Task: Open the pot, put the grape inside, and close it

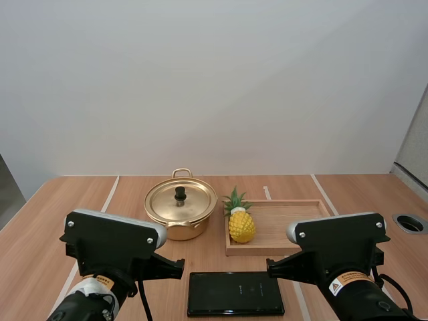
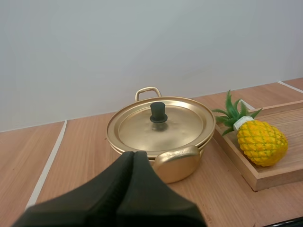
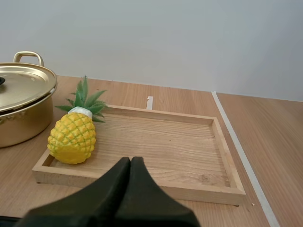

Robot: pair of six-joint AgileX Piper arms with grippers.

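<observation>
While the lid (image 2: 182, 126) covers the pot (image 2: 184, 171), left tool (image 2: 134, 155) and right tool (image 3: 130, 161) hang pressed together, empty; next, stay at rest.

pot (image 1: 180, 217): shiny gold, black knob (image 1: 180, 194) | pineapple (image 1: 241, 226): yellow, diamond-patterned, green leaves (image 1: 234, 200) | tray (image 1: 287, 224): pale wood | tabletop (image 1: 40, 227): brown wood-grain, pale stripes | flat slab (image 1: 235, 293): black | fingers (image 2: 94, 198): black

Even, diffuse light from above falls on the pale wall (image 1: 214, 80) and the wooden worktop (image 1: 40, 221), bright throughout with no hard-edged shadow. Short, soft shadows lie under the pot (image 2: 189, 168) and beside the pineapple (image 3: 72, 138) in the tray (image 3: 180, 146). The golden lid (image 2: 189, 123) carries a muted sheen rather than glare, and the black slab (image 1: 235, 293) reads uniformly dark.
</observation>
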